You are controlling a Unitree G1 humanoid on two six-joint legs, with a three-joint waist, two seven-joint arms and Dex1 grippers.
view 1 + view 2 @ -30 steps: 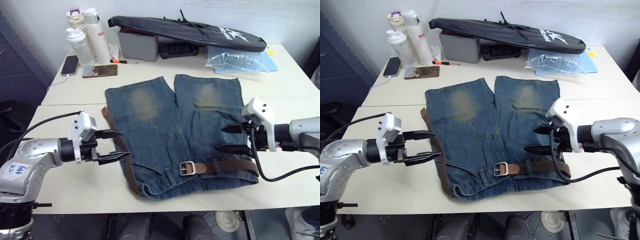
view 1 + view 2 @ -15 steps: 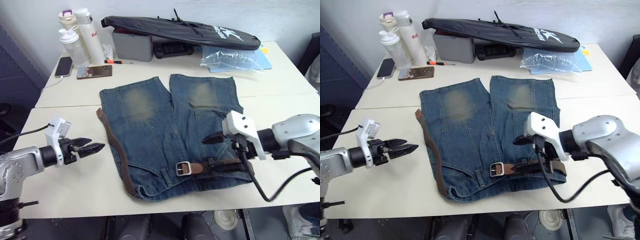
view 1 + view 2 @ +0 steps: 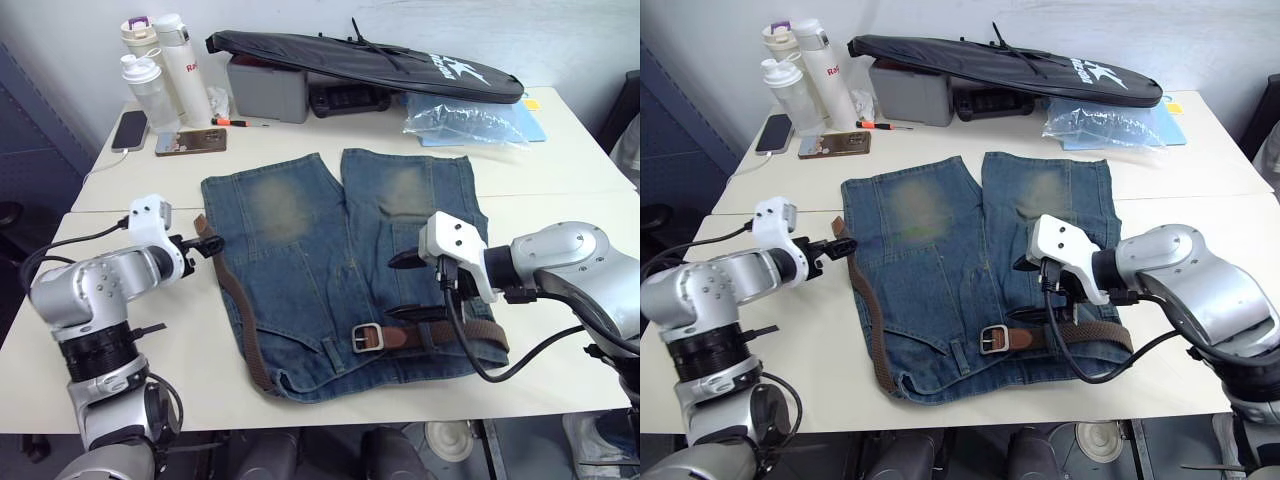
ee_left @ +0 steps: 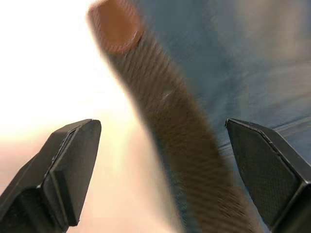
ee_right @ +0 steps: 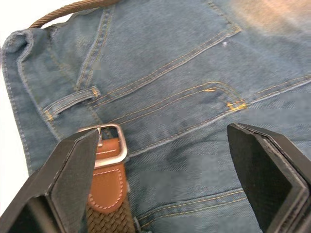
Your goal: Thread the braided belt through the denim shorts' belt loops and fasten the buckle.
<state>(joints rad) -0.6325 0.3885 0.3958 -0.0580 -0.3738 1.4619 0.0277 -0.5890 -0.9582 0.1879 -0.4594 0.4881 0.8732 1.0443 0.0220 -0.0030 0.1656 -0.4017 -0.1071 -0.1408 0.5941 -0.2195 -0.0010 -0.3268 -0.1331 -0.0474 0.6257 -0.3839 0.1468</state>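
The denim shorts [image 3: 330,260] lie flat mid-table, waistband toward me. The braided belt [image 3: 235,305] runs from its reddish tip [image 4: 115,26] down the shorts' left edge. It shows again along the waistband right of the silver buckle [image 3: 370,337]. My left gripper [image 3: 205,245] is open, and its fingers [image 4: 68,170] stand either side of the strap just behind the tip. My right gripper [image 3: 400,285] hangs open over the right leg, just above the buckle [image 5: 111,144] and its leather tab. A belt loop [image 5: 70,101] lies beside the buckle.
Along the table's far side stand bottles [image 3: 160,70], a phone [image 3: 130,128], a grey box [image 3: 265,88], a long black bag [image 3: 360,60] and a plastic bag [image 3: 470,118]. A seam [image 3: 560,195] divides two tabletops. Bare table lies left and right of the shorts.
My left gripper first drew away to the left, then came forward to straddle the belt's tip end. My right gripper moved left over the shorts toward the buckle.
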